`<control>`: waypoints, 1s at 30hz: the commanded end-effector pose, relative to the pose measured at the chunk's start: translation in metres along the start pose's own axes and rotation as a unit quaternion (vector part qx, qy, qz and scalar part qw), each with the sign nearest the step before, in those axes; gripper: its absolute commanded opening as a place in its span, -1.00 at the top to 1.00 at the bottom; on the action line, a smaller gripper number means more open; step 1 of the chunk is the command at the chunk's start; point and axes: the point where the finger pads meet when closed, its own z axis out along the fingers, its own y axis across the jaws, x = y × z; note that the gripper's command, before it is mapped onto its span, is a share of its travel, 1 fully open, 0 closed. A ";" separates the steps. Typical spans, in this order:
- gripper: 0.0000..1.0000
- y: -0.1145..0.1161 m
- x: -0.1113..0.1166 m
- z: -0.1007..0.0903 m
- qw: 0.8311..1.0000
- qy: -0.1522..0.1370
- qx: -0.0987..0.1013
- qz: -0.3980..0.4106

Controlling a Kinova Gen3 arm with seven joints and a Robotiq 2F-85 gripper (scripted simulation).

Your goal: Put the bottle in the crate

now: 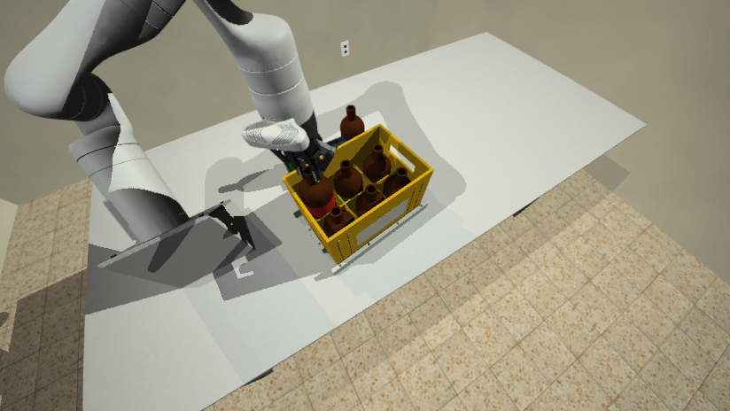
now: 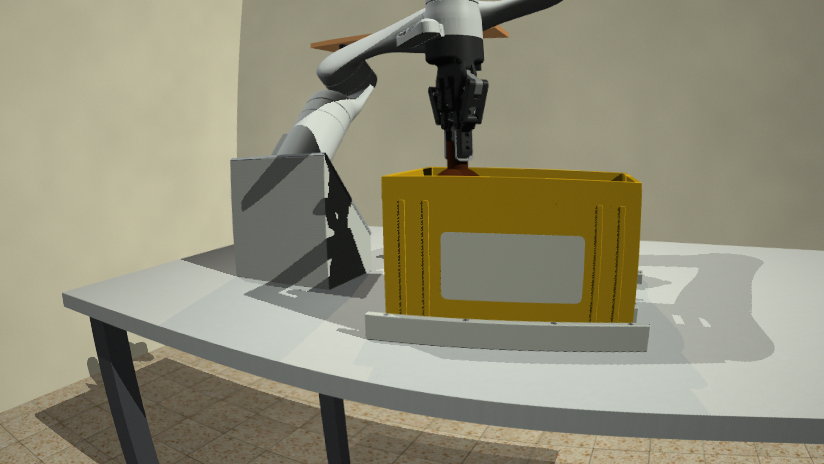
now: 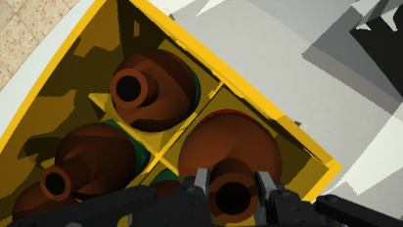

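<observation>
My gripper (image 1: 310, 174) (image 2: 457, 154) (image 3: 231, 187) is shut on the neck of a brown bottle with a red label (image 1: 314, 192) (image 2: 458, 171) (image 3: 230, 142). That bottle is upright inside a corner slot of the yellow crate (image 1: 345, 247) (image 2: 507, 213) (image 3: 225, 74). Its shoulder stands about level with the crate's rim, higher than the other bottles. Its base is hidden, so I cannot tell if it touches the crate's floor. Several brown bottles fill the other slots, among them one beside it (image 1: 348, 183) and one at the near corner (image 1: 337, 222). The tray is mostly hidden behind the crate.
Another brown bottle (image 1: 352, 125) stands behind the crate. A green patch shows behind my gripper in the top view. A low pale rail (image 2: 507, 335) runs along the crate's front. The arm's grey base mount (image 2: 279, 219) stands to the left of the crate.
</observation>
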 end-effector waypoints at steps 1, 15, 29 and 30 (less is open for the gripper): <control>1.00 -0.001 0.001 0.006 1.000 0.003 0.001 -0.005; 1.00 -0.001 0.002 0.020 1.000 0.003 0.001 -0.005; 1.00 -0.001 0.002 0.028 1.000 0.003 0.001 -0.005; 1.00 -0.001 0.002 0.028 1.000 0.003 0.001 -0.005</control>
